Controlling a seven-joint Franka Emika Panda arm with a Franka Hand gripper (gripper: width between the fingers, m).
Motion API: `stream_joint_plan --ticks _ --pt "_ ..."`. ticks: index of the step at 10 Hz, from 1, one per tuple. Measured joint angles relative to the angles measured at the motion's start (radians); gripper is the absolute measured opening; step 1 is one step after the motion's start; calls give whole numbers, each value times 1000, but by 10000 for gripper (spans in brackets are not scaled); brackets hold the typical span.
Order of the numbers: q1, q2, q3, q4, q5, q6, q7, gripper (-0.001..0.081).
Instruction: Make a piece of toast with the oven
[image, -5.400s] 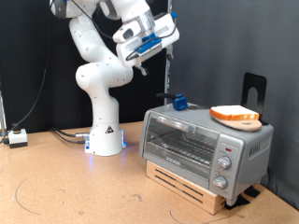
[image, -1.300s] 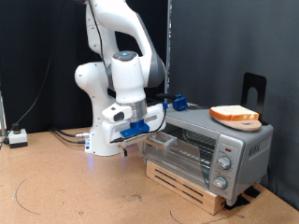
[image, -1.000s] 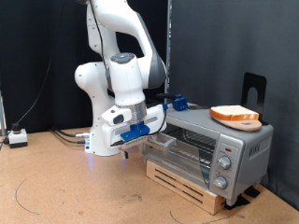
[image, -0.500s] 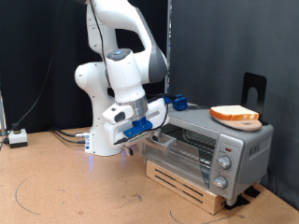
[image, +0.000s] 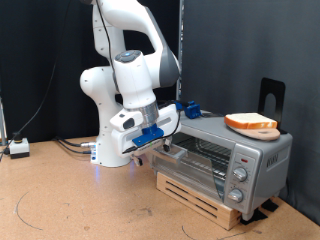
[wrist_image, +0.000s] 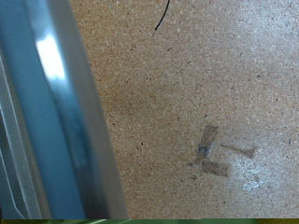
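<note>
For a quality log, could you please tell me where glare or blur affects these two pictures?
Exterior view: evenly lit and sharp, the hand at the oven door's edge. Wrist view: a blurred blue-grey edge with a bright glare patch; the table is sharper.

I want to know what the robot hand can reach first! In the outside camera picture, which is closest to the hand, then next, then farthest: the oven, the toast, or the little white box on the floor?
From the gripper, in the exterior view:
1. The oven, right beside it at the door's left end.
2. The piece of toast, on a plate atop the oven, toward the right.
3. The white box, far off at the left edge.
</note>
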Motion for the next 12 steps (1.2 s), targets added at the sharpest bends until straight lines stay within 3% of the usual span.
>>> stream_joint_plan --ticks 6,12 --pt "-8 1 0 11 -20 0 5 809" --pt "-45 75 1 6 -208 88 119 809"
